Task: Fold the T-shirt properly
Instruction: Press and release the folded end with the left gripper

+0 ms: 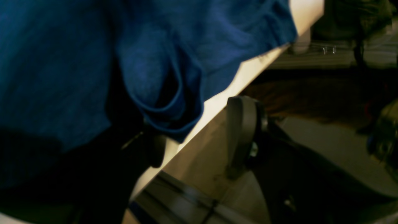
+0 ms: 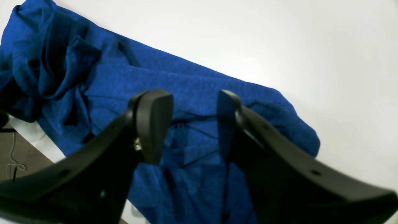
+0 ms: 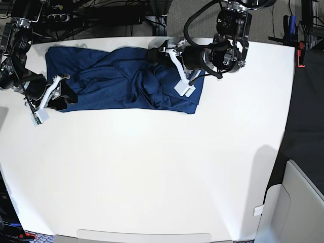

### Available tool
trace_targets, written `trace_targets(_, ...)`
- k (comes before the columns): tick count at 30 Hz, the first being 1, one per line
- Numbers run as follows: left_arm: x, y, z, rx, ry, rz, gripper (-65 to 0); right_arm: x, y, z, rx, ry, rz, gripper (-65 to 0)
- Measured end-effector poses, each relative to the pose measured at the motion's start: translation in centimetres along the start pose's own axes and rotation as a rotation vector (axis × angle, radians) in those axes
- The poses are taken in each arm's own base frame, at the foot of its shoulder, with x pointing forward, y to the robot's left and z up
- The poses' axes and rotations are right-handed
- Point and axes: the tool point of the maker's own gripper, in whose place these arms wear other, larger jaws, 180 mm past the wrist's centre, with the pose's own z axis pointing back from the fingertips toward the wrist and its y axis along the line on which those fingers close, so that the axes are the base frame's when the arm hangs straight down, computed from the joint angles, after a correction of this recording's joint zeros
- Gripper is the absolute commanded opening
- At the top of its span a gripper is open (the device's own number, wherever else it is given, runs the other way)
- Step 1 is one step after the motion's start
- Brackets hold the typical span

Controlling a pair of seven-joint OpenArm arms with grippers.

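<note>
T-shirt [image 2: 199,93] — beneath right claw [image 2: 194,124], jaws apart.

counter [image 3: 152,172]: white, wide | cables [image 3: 101,15]: black, behind its far edge | floor [image 3: 306,106]: dark, right of counter

I see the T-shirt [image 3: 121,83] lying bunched along the far edge of the table [image 3: 152,172], near side bare. My right gripper [image 3: 66,93] sits at the shirt's left end, over cloth. My left gripper [image 3: 154,54] sits over the shirt's far edge, right of middle.
</note>
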Motion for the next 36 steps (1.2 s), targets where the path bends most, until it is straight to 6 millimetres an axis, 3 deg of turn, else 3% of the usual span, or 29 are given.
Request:
trace_targets(4, 2.6, -2.1, -0.2, -0.069, -0.052, -0.213, -44.7, 0.0, 0.0, 0.0, 0.0, 0.0, 0.001, -37.4)
trace_targets(7, 3.2, -3.5, -0.8, -0.103, -0.062, -0.238, -46.0, 0.0, 0.0, 0.0, 0.0, 0.0, 0.001, -37.4)
trace_targets(14, 4.2, -3.5, -0.6, -0.095, -0.07, -0.264, -52.7, 0.7, -0.2, 0.0, -0.003, -0.014, 0.008, -37.4)
trace_targets(21, 4.0, -3.2, -0.5, -0.089, -0.072, -0.255, -52.9, 1.0, -0.3, 0.1, -0.006, -0.018, 0.012, -37.4)
trace_targets(31, 5.9, 2.5, 4.2, 0.067, -0.174, -0.177, -53.0, 0.8, -0.3, 0.1, -0.005, -0.014, 0.011, -37.4)
trace_targets(36, 6.9, 6.7, 8.3, 0.181, -0.276, -0.085, -53.0, 0.5, -0.4, 0.3, -0.009, -0.004, 0.014, -37.0)
